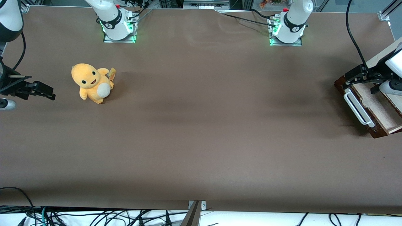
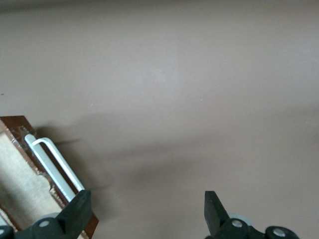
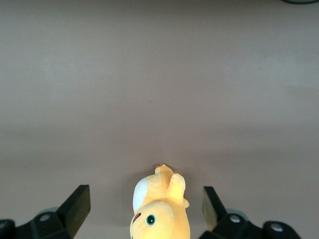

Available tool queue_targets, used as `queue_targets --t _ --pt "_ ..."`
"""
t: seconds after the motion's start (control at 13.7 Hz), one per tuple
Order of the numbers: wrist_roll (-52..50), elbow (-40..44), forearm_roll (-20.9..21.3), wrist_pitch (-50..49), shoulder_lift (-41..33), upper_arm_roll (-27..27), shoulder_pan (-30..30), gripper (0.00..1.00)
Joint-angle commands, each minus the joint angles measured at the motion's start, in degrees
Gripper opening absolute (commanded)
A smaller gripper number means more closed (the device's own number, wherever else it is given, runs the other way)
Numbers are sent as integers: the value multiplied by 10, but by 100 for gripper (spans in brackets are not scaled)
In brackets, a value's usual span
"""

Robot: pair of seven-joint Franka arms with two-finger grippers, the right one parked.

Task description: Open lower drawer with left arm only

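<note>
The lower drawer (image 1: 377, 105) stands pulled out at the working arm's end of the table, its pale beige lined inside showing. Its dark reddish-brown front carries a long white bar handle (image 1: 358, 109). My left arm (image 1: 394, 62) reaches over the drawer. Its black gripper (image 1: 352, 78) hangs high above the end of the handle that is farther from the front camera. In the left wrist view the gripper (image 2: 147, 204) is open with only bare table between its fingers. The handle (image 2: 55, 167) and drawer (image 2: 22, 181) lie beside one finger, not touching it.
A yellow plush toy (image 1: 92, 82) sits on the brown table toward the parked arm's end, also seen in the right wrist view as the plush toy (image 3: 159, 214). Both arm bases (image 1: 287, 31) stand along the table edge farthest from the front camera.
</note>
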Motion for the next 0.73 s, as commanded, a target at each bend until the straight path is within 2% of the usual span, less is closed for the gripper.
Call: queue_targets --t 0.0,0.66 --pt "13 -16 19 -17 -17 2 -4 100" --pt "16 -21 21 -27 -15 2 0 100"
